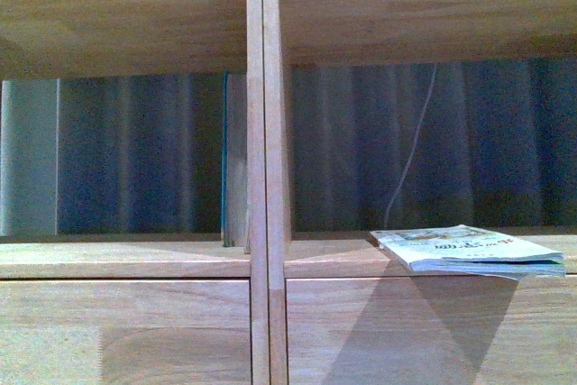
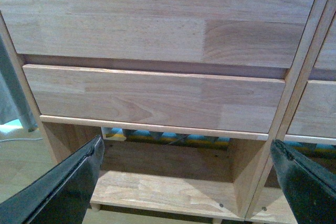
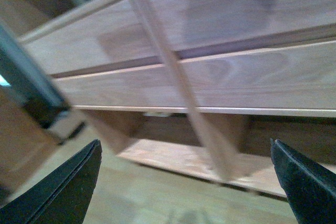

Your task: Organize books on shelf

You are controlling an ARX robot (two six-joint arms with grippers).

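A thin white paperback (image 1: 469, 250) with a colourful cover lies flat on the right cubby's board, sticking out over the front edge. A slim grey book with a teal edge (image 1: 233, 160) stands upright in the left cubby against the shelf's central divider (image 1: 266, 169). No arm shows in the front view. My left gripper (image 2: 186, 182) is open and empty, facing the two drawer fronts (image 2: 157, 98) and a low cubby. My right gripper (image 3: 186, 182) is open and empty, facing the blurred lower drawer fronts (image 3: 236, 77) at a tilt.
A dark curtain (image 1: 135, 151) and a thin white cord (image 1: 415, 142) show behind the backless cubbies. An upper shelf board (image 1: 126, 24) spans the top. A light wood floor (image 3: 147, 198) lies below the bookcase's bottom board (image 2: 157, 192).
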